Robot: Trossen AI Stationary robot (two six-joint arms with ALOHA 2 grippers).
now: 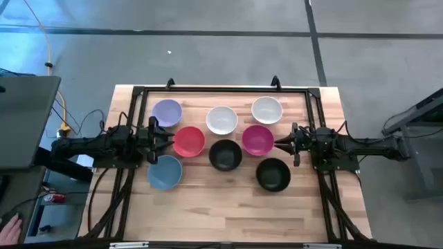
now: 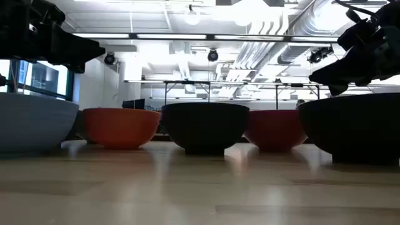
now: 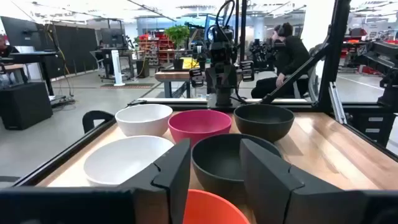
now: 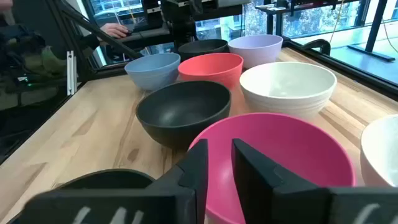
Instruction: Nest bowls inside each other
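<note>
Eight bowls stand upright on their bases on the wooden table point(image 1: 228, 211): lavender point(image 1: 167, 112), two white point(image 1: 221, 120) point(image 1: 266, 109), red point(image 1: 188, 141), magenta point(image 1: 257, 139), two black point(image 1: 225, 154) point(image 1: 273, 174), blue point(image 1: 165, 172). None sits inside another. My left gripper point(image 1: 168, 140) hovers open at the red bowl's left rim point(image 3: 211, 208), raised above it. My right gripper point(image 1: 278, 144) hovers at the magenta bowl's right rim point(image 4: 273, 134), with a narrow gap between its fingers point(image 4: 200, 168) and nothing in it.
A black frame rail point(image 1: 221, 89) runs along the far side of the table, with more rails down the left and right sides. Bare wood lies toward the near edge. A person point(image 3: 292, 53) sits in the room beyond the table.
</note>
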